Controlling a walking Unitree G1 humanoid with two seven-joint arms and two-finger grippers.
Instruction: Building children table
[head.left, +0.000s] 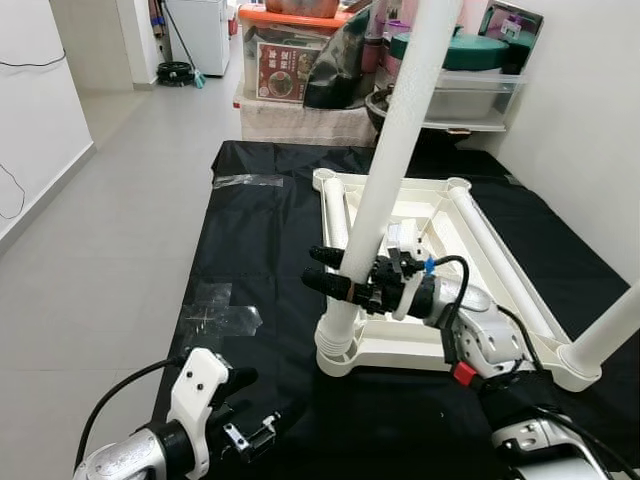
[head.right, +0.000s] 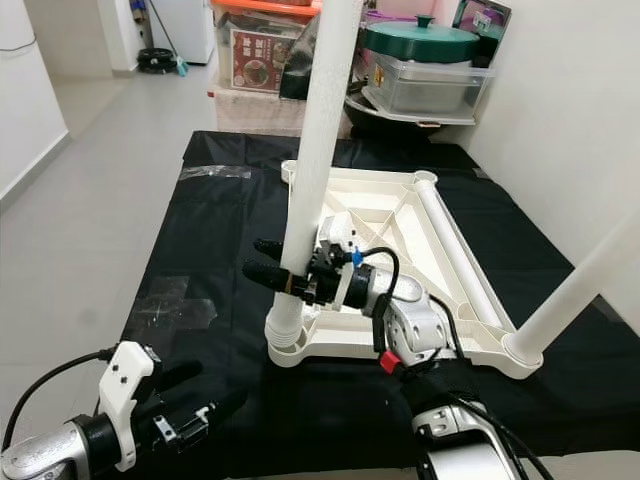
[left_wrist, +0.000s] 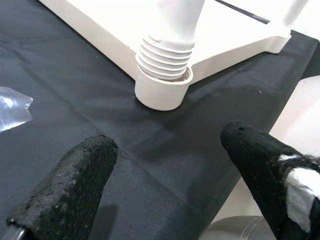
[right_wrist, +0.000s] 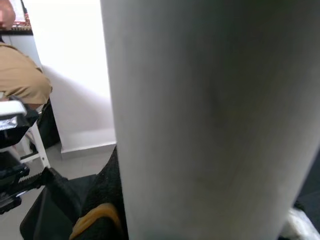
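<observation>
A tabletop (head.left: 430, 345) lies upside down on a sheet (head.left: 260, 230) spread on a table (head.left: 110, 200). A leg (head.left: 385, 170) stands up from its near left corner socket (head.left: 340, 355), leaning slightly right towards its top. A second leg (head.left: 610, 335) rises from the near right corner. Two more legs (head.left: 500, 260) lie flat on the tabletop, one along its right edge and one along its left. The right gripper (head.left: 335, 272) reaches from the right, fingers either side of the standing leg just above the socket. The left gripper (head.left: 255, 415) hangs before the tabletop, over the sheet's near left part, apart from the socket. Tape (head.left: 222, 315) lies on the sheet left of the tabletop. Boxes (head.left: 290, 50) and a tub (head.left: 460, 90) stand behind the sheet, against the wall.
</observation>
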